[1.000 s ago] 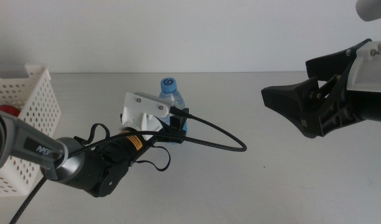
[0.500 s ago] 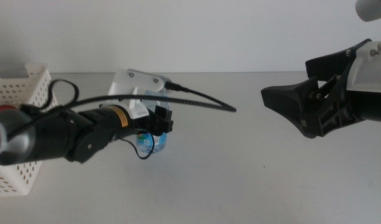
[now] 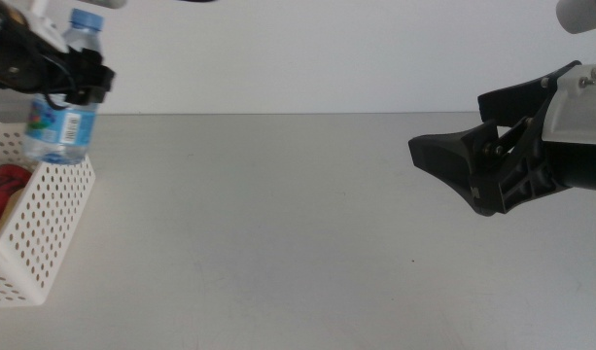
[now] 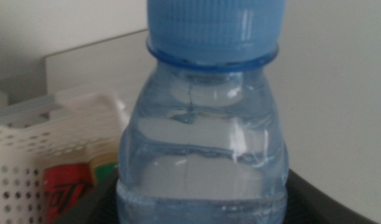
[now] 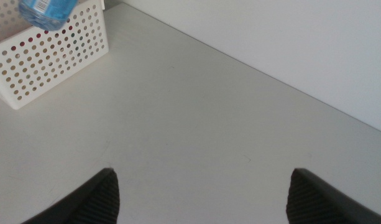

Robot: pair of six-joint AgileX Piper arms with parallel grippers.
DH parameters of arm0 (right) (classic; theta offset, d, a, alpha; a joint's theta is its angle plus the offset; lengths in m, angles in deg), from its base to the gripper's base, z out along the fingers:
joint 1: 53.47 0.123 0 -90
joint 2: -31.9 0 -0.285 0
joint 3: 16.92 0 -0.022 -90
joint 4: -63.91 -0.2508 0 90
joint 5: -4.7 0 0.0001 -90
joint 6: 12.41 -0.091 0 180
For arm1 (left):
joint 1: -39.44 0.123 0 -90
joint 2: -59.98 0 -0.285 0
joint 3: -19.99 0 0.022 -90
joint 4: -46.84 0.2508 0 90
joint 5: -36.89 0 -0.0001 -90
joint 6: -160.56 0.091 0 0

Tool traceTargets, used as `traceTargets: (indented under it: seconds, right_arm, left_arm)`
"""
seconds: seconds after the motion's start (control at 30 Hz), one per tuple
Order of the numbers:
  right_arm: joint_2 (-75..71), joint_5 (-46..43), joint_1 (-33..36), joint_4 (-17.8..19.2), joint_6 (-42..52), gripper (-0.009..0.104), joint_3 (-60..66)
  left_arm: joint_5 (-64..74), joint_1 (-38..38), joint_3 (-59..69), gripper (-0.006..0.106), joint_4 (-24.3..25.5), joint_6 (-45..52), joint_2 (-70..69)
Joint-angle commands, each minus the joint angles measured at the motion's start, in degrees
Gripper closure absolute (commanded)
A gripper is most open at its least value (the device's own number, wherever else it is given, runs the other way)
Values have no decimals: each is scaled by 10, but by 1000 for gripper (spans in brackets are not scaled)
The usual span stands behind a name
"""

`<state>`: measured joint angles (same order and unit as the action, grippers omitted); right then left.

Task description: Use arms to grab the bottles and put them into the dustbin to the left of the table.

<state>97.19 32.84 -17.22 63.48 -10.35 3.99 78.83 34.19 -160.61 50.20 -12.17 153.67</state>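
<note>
The worktop is a plain, light-grey, matte surface that meets a pale wall along its far edge. A white perforated dustbin stands directly on the worktop at its left side, its walls pierced with rows of small round holes. In the right wrist view, the dustbin occupies one far corner of the worktop.

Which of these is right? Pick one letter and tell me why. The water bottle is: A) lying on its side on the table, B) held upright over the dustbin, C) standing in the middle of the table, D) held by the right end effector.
B: the left end effector grips the water bottle upright above the white dustbin, off the table; the right end effector waits empty, jaws apart.
</note>
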Motion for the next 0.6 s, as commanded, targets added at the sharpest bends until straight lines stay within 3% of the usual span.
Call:
traceTargets:
  seconds: [0.0,0.17,0.33,0.57]
  right_arm:
    - [-7,-36,0,4,5,17,-20]
    - [-7,-36,0,4,5,17,-20]
    - [-7,-36,0,4,5,17,-20]
    - [-7,-36,0,4,5,17,-20]
  left_arm:
    - [15,48,-58,102,-21,37,-28]
    - [62,152,-99,102,-75,62,-21]
    - [139,210,-103,102,-128,118,9]
    - [154,241,-103,102,-129,122,86]
